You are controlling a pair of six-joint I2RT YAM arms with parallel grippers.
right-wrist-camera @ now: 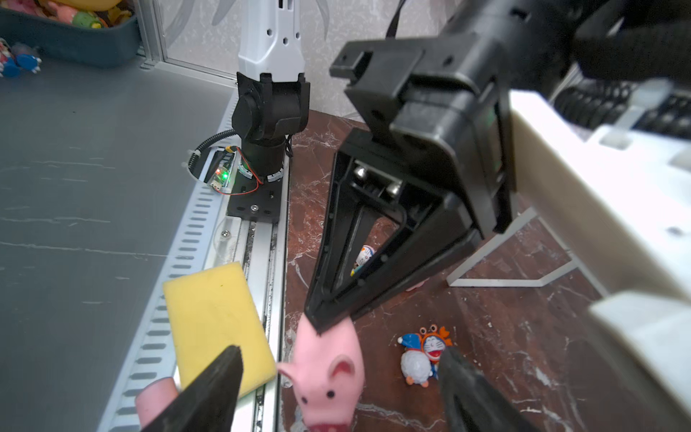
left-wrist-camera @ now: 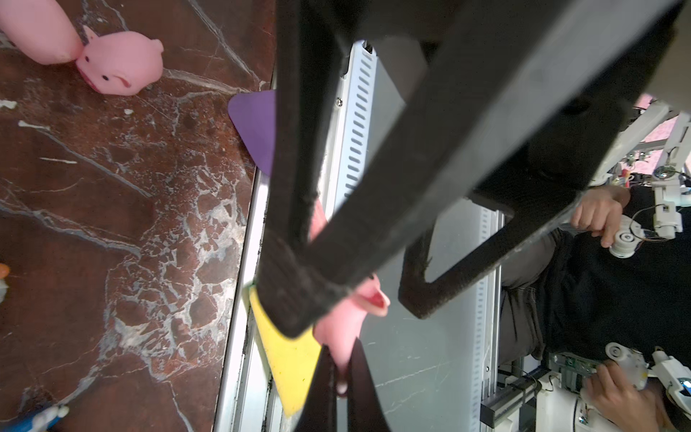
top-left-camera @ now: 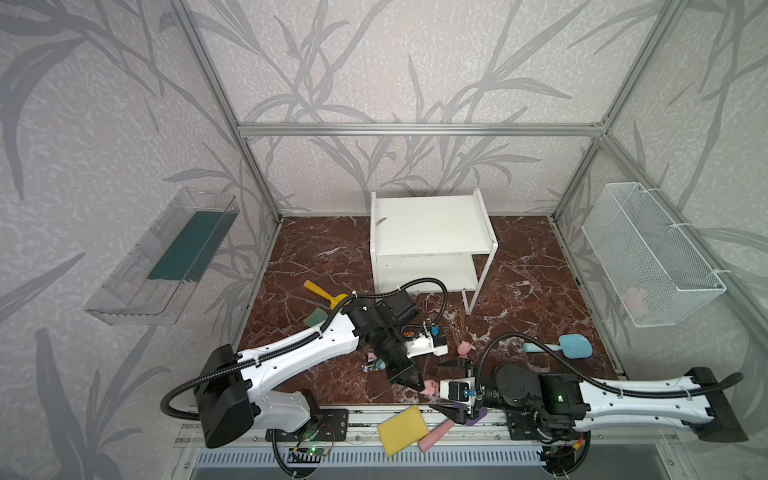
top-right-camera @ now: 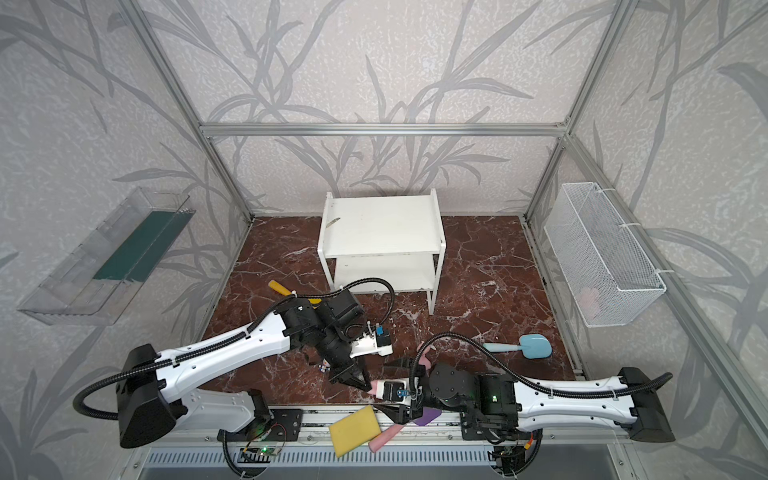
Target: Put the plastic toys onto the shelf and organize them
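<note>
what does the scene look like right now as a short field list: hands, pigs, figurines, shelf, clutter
left hand: shut on a pink pig, pinching its rear end
right hand: open, one finger on each side of that pig, apart from it
second pig: lying free on the marble table
figurines: small cluster on the table, near the left hand
shelf: at the back, no toys visible on either board
clutter: yellow sponge on the front rail; blue shovel on the table
</note>
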